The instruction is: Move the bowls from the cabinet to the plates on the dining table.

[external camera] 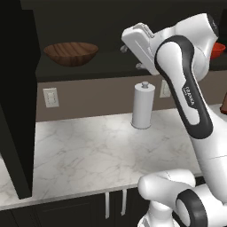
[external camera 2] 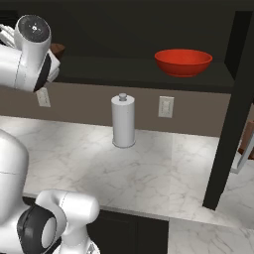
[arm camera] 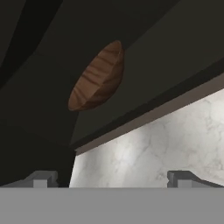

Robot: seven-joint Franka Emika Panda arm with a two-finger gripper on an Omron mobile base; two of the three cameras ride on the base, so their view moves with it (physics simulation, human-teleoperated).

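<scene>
Nearest to us, the white arm (external camera: 186,97) rises from the base and bends toward the open cabinet (external camera: 88,17). In the hand view the gripper (arm camera: 111,178) shows its two finger tips (arm camera: 41,178) set wide apart with nothing between them; we read it as fully spread and empty.

Beyond the arm lies the marble counter (external camera: 88,150), on which a white paper-towel holder (external camera: 143,106) stands upright against the brown wall, flanked by two wall outlets (external camera: 50,97).

Farther and higher, the dark cabinet shelf (external camera 2: 124,69) carries both bowls. The wooden bowl (external camera: 71,53) sits toward the left of the shelf; in the hand view it appears rolled on edge, ahead of the tips and apart from them. The red bowl (external camera 2: 183,61) sits toward the right, well apart from the wooden one. How close the hand is to the shelf edge we cannot judge with confidence.
</scene>
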